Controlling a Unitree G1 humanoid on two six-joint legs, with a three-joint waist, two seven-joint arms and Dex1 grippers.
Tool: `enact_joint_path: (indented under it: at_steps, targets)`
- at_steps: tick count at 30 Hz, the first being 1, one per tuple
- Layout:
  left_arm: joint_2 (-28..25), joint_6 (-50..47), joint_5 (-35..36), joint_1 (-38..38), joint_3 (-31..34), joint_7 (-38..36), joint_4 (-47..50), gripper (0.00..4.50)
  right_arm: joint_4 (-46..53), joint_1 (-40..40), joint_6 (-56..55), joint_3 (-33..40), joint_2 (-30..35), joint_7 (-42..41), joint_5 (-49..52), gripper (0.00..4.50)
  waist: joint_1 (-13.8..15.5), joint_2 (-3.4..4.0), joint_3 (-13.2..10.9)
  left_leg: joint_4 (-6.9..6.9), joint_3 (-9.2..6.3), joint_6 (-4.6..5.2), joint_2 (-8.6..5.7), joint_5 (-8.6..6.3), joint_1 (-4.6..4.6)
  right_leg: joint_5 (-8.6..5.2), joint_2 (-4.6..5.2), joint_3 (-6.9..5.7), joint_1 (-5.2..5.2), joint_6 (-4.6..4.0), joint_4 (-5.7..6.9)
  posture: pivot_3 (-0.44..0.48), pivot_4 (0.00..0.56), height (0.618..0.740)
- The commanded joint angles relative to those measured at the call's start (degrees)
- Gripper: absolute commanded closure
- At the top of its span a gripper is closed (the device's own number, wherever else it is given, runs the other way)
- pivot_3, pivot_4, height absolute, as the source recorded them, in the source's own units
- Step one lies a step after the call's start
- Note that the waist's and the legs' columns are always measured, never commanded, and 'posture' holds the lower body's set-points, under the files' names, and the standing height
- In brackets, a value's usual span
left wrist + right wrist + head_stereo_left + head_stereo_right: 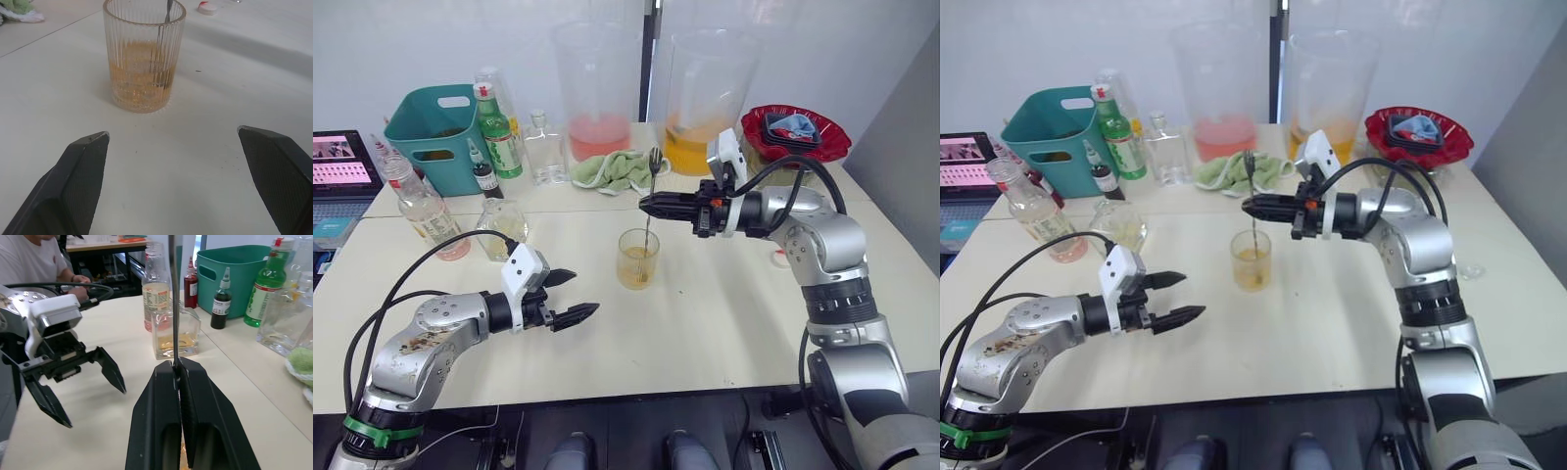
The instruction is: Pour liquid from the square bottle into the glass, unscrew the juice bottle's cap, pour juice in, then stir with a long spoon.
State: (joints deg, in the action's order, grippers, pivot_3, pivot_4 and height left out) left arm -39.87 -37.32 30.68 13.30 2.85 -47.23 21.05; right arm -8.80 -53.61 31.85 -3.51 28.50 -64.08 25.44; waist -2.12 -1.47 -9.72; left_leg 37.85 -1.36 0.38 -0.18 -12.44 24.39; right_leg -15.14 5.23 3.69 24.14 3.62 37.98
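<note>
From the head camera, the right gripper (646, 204) reaches in over the glass (638, 258) and pinches the long spoon (651, 196) upright, its lower end standing in the amber drink. The left gripper (570, 297) hovers low over the cream table (724, 323) with its fingers spread, pointing toward the glass and well short of it. Behind it to the left stand the square bottle (502, 228) and the juice bottle (423, 208), close together. Farther back are a teal basket (435, 122), a green bottle (496, 132), a tall clear bottle (545, 149), a green cloth (619, 168), two big beakers (599, 93) and a red bowl (795, 130); a laptop (344, 162) sits at the far left.

The left wrist camera adds detail: the glass is ribbed, about half full, with the spoon's shaft leaning inside. The gripper's two fingers (80, 176) are wide apart with bare table between them. Beyond the glass lies the juice bottle's cap (208, 7), white with red, loose on the table.

The right wrist camera shows its two fingers (161, 416) pressed together on the spoon's thin shaft, which rises straight up between them. Past them, the left gripper hangs with its fingers apart, the square bottle stands in front of the juice bottle, and a person (34, 259) in a white shirt sits at another desk behind.
</note>
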Motion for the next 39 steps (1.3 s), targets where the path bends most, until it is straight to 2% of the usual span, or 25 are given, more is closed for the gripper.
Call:
enact_joint_path:
  at_steps: [1, 11, 15, 20, 26, 31, 39]
  targets:
    - [0.0, 1.4, -0.2, 0.9, 0.2, -0.5, 0.3, 0.05, -1.4, -2.7, -3.8, 0.5, 0.3, 0.3, -1.7, 4.5, 0.0, 0.0, 0.0, 0.0, 0.0, 0.0, 0.0, 0.0, 0.0, 0.0, 0.01, 0.0, 0.0, 0.0, 0.0, 0.0, 0.15, 0.74]
    - [-0.2, 3.5, 0.4, -0.4, 1.0, -1.7, 2.7, 0.05, -8.5, -6.0, -8.9, 0.9, -4.7, 3.8, -3.8, 4.5, 0.0, 0.0, 0.0, 0.0, 0.0, 0.0, 0.01, 0.0, 0.01, 0.0, 0.01, 0.0, 0.01, -0.01, 0.02, 0.0, 0.15, 0.74]
    - [-0.4, 4.3, -0.1, -0.1, 1.3, -1.5, 2.2, 0.05, -8.2, -6.2, -8.3, 0.8, -6.7, 4.1, -3.1, 4.5, 0.0, 0.0, 0.0, 0.0, 0.0, 0.0, 0.02, 0.0, 0.01, 0.0, 0.0, 0.0, 0.01, -0.01, 0.05, 0.0, 0.15, 0.74]
    - [-0.4, 4.9, -0.6, 0.5, 1.0, -1.3, 1.2, 0.05, -3.3, -4.7, -3.2, 1.4, -10.1, 4.6, 0.9, 4.5, -0.1, 0.0, 0.0, 0.0, 0.0, 0.0, 0.02, 0.0, 0.01, 0.0, -0.01, 0.0, 0.03, -0.01, 0.09, 0.0, 0.15, 0.74]
    - [-0.9, 5.7, -0.8, 1.5, 1.0, -2.6, 0.2, 0.05, 3.1, -2.9, 5.0, 1.1, -5.3, 2.7, 3.5, 4.5, 0.4, 0.0, 0.0, 0.0, -0.01, 0.0, 0.01, 0.0, 0.02, 0.0, 0.04, -0.01, -0.01, -0.01, 0.06, 0.0, 0.15, 0.74]
    - [-1.1, 7.2, -1.6, 2.6, 1.3, -3.3, -1.4, 0.05, 3.8, -2.0, 5.1, 0.1, -0.6, 1.3, 1.8, 4.5, 0.3, 0.0, 0.0, 0.0, 0.0, 0.0, -0.01, 0.0, 0.0, 0.0, 0.0, -0.01, 0.0, -0.01, 0.0, 0.0, 0.15, 0.74]
    - [-1.2, 6.8, -1.4, 1.9, 1.1, -3.0, -0.6, 0.05, -0.7, -3.5, 1.4, 0.5, -1.1, 3.9, -0.8, 4.5, 0.0, 0.0, 0.0, 0.0, 0.0, 0.0, 0.0, 0.0, 0.0, 0.0, -0.01, -0.01, 0.0, -0.01, 0.01, 0.0, 0.15, 0.74]
